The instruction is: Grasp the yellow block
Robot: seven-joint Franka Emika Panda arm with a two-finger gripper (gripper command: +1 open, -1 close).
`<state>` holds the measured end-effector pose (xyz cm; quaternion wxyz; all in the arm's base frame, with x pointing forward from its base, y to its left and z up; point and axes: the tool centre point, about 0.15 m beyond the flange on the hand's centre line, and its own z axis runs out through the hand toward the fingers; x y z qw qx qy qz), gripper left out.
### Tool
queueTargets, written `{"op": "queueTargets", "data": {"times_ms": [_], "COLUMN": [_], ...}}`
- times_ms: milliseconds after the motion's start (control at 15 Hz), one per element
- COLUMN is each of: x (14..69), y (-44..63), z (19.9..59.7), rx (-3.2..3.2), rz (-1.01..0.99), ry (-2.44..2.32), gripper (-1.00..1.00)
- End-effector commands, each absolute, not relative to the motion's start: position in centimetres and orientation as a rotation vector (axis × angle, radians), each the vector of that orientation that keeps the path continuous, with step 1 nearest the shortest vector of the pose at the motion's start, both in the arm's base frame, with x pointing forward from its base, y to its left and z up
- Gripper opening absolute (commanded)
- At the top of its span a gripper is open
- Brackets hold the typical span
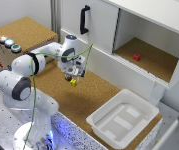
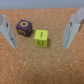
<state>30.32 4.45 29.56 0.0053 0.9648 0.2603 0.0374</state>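
While untouched, yellow block [image 2: 41,39] below end effector [image 2: 40,30] fingers.

The arm [image 1: 24,75] is built of rounded white segments with black bands at the joints and a blue-lit ring at its base. A thin green cable loops along it down to the gripper [image 1: 71,74], whose head is pale. In the wrist view, its fingers [image 2: 73,31] are pale grey, tapering blades.

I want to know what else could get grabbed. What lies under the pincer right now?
Under the open pincer the yellow block sits on cork, a dark cube beside it.
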Motion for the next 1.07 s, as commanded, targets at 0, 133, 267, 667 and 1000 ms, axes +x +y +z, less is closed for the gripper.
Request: {"op": "queueTargets", "data": {"times_ms": [0, 133, 267, 667, 1000], "x": [30.8, 30.8, 30.8, 32.6, 36.0], "y": [7.1, 7.1, 7.1, 6.9, 7.0], "z": [27.2, 27.2, 27.2, 25.7, 23.1], "rx": [2.952, 2.952, 2.952, 3.007, 3.007], "rz": [0.185, 0.185, 0.185, 0.195, 0.224], "ry": [0.892, 0.892, 0.892, 0.872, 0.887], "gripper": [1.00, 1.00, 1.00, 1.00, 1.00]}}
